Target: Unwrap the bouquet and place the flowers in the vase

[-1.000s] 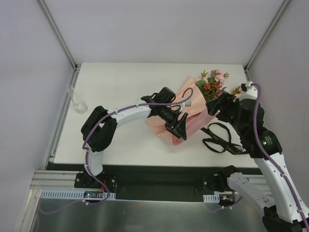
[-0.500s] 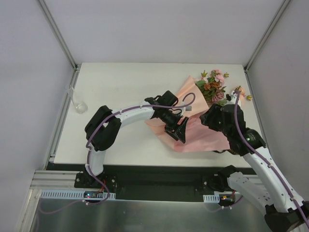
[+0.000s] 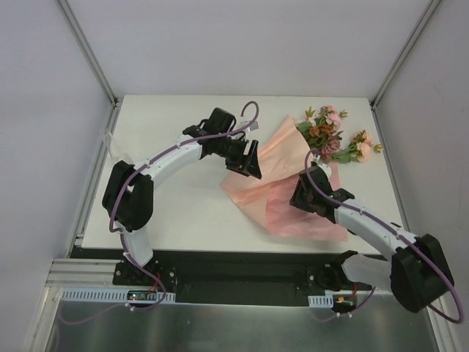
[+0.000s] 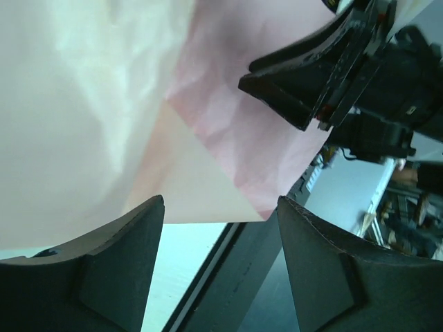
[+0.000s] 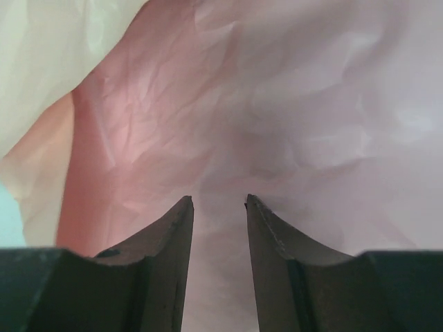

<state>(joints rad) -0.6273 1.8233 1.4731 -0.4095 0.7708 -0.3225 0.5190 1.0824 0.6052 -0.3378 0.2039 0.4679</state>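
The stems of the peach-pink, rust-orange and mauve flowers with green leaves [image 3: 327, 136] are hidden: only the heads and leaves show, fanned out past the paper's far edge, beyond and slightly outward of the right gripper [image 5: 219, 198]. They lie in two clusters near the far right corner of the white table [image 3: 168, 132], close to the frame post there.

The right wrist view is filled with the crumpled pale pink paper sheet [image 3: 308, 213], so nothing under it can be made out. That gripper's fingers stand close together with a narrow slit between them, tips down on the paper. Whether a fold is caught in the slit cannot be told.

The left gripper [image 4: 219, 200] has its fingers spread wide with nothing between them. It hangs over the paper's far left fold, and in its wrist view a corner of the sheet ends just ahead of its tips. The right gripper shows ahead of it across the sheet, well apart.

The paper lies opened out, peach where it is doubled and pinker where it is single. Its near right corner comes close to the table's near edge, just inward of the right arm. On the left gripper's outer side the white tabletop runs uncovered to the left rail.
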